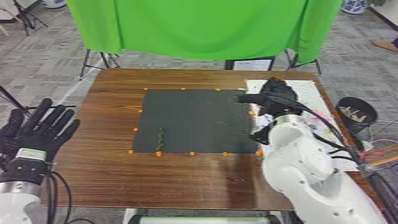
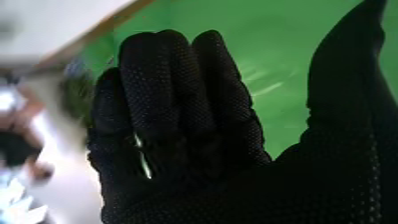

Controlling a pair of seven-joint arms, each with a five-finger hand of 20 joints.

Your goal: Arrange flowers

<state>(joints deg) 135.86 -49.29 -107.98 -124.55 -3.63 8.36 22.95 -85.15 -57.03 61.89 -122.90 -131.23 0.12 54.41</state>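
My right hand (image 1: 280,94) is at the mat's right edge, over the white sheet (image 1: 306,86). In the right wrist view that hand (image 2: 187,150) is part open, its fingers curled together and the thumb held apart, with nothing held between them. A thin green stem (image 1: 161,140) lies on the dark mat (image 1: 197,117), near its left front corner. My left hand (image 1: 40,131) is open at the table's left side, fingers spread. What lies under the right hand and forearm is partly hidden.
Small orange markers (image 1: 192,153) line the mat on the brown table (image 1: 160,182). The dark shape (image 1: 260,135) at the mat's right edge is my right hand's thumb. Right of the table stands a black bin (image 1: 356,111). A green cloth (image 1: 195,27) hangs behind the table.
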